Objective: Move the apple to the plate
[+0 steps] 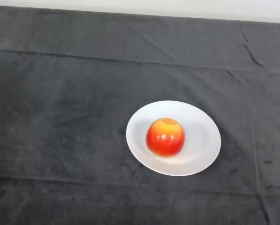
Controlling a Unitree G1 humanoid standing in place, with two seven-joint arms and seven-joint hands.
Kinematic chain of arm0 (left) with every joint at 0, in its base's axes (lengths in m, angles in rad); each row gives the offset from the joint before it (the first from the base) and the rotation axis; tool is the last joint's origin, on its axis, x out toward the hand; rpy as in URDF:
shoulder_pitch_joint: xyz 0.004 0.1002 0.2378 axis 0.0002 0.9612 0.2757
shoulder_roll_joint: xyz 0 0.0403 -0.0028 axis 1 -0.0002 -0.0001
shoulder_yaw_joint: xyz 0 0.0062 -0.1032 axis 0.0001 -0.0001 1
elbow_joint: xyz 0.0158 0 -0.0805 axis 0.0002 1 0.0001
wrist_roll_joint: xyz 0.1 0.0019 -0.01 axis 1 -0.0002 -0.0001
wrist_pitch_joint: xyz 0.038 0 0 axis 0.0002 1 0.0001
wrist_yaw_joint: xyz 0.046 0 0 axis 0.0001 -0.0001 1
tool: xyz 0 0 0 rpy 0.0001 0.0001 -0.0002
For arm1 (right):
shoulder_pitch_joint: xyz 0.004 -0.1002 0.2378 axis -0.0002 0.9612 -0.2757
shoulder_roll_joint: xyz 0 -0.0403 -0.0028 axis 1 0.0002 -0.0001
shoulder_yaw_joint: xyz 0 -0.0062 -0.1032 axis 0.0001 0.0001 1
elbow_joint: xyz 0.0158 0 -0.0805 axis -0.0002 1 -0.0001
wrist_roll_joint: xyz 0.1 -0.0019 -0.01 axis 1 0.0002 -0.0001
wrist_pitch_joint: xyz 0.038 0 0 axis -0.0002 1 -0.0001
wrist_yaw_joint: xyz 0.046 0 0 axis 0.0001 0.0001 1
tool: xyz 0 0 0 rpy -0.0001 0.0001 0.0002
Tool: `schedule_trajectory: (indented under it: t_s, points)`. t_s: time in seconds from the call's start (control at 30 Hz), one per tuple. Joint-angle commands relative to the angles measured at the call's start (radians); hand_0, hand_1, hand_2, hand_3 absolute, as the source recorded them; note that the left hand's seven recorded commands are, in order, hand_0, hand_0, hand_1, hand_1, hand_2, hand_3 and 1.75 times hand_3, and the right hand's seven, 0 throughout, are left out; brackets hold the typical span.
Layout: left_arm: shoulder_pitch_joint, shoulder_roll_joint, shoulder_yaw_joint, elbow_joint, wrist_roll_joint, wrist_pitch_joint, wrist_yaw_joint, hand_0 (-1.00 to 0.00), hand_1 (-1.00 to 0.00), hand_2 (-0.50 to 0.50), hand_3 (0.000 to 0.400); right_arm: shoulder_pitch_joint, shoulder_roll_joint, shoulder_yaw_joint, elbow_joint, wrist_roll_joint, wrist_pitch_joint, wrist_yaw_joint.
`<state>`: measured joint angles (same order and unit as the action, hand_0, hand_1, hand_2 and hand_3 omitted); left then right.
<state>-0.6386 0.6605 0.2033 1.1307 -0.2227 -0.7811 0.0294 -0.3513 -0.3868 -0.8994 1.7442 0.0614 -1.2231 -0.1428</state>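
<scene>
Already resting upright on the white plate (203, 140) left of its middle, round, firm, smooth-skinned, likely slippery apple (165, 137), best cupped around the sides; hand out of sight.

No legible text, labels, brands, numbers or signs anywhere. Round white plate (203, 140): plain, unmarked. Red-and-yellow apple (165, 137) on it: no sticker showing. Dark wrinkled cloth (60, 117) over the table: unprinted.
</scene>
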Motion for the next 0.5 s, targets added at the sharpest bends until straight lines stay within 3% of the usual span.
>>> schedule_trajectory:
  t_s: [0.03,0.5]
  points:
    - [0.033,0.060,0.020,0.029,-0.018,-0.026,0.018,0.00,0.00,0.00,0.000,0.095,0.139,-0.0073,0.098,-0.0069,0.081,-0.0080]
    - [0.090,0.149,0.145,0.103,-0.068,-0.015,0.078,0.00,0.00,0.00,0.000,0.095,0.139,-0.0102,0.099,-0.0103,0.080,-0.0087]
